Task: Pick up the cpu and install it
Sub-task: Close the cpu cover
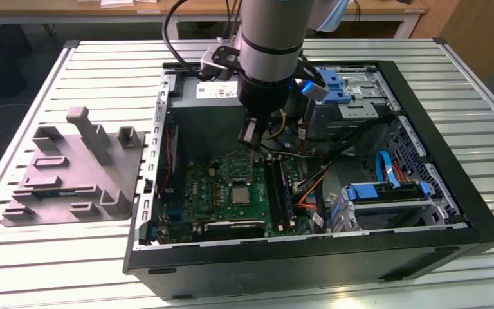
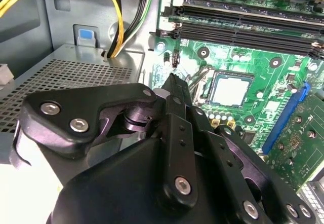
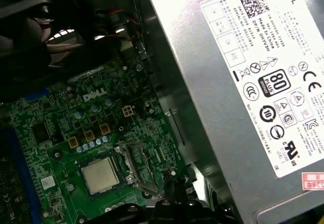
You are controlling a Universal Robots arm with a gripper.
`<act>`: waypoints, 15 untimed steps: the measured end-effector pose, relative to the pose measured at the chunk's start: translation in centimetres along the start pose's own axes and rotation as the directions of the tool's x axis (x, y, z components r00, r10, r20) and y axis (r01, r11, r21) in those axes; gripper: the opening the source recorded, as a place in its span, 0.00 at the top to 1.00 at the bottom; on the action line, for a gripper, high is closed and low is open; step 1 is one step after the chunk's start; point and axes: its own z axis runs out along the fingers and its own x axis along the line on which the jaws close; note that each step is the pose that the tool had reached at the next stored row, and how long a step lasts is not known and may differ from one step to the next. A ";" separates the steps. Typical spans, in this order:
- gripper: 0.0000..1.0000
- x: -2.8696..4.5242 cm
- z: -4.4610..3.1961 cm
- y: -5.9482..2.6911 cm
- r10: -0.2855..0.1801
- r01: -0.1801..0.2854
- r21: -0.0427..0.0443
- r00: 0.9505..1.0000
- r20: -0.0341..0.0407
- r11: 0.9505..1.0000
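The cpu (image 1: 241, 192), a small square chip with a pale silvery top, lies flat in its socket on the green motherboard (image 1: 208, 193) inside the open computer case. Both wrist views show the cpu (image 2: 231, 89) (image 3: 99, 175) with nothing touching it. My gripper (image 1: 251, 138) hangs above the board, a little toward the power supply from the chip. Its black fingers (image 2: 172, 89) are pressed together with nothing between them. The gripper's tip (image 3: 169, 198) shows just beside the socket's metal frame (image 3: 134, 165).
A grey power-supply box (image 3: 243, 82) stands close beside the gripper. Yellow cables (image 2: 119, 16) loop past its end. Memory slots (image 2: 243, 29) lie past the socket. A drive bay with blue clips (image 1: 384, 193) sits at the exterior view's right. A grey plastic block with posts (image 1: 75, 174) rests outside the case.
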 end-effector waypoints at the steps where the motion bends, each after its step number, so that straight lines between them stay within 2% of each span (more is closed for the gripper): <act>1: 0.89 0.00 -0.03 0.00 0.000 0.000 -0.001 1.000 0.001 1.000; 4: 0.89 -0.01 -0.08 0.01 0.000 0.000 -0.003 1.000 0.004 1.000; 7: 0.89 0.01 -0.09 0.00 -0.001 0.001 -0.002 1.000 0.003 1.000; 8: 0.89 0.01 -0.09 -0.01 -0.002 0.002 -0.001 1.000 -0.002 1.000; 12: 0.89 0.04 -0.08 0.00 -0.005 0.006 0.012 0.999 -0.031 1.000; 13: 0.89 0.07 -0.09 0.01 -0.007 0.007 0.013 0.999 -0.034 1.000; 15: 0.89 0.16 -0.09 0.06 -0.009 0.009 0.013 0.999 -0.035 1.000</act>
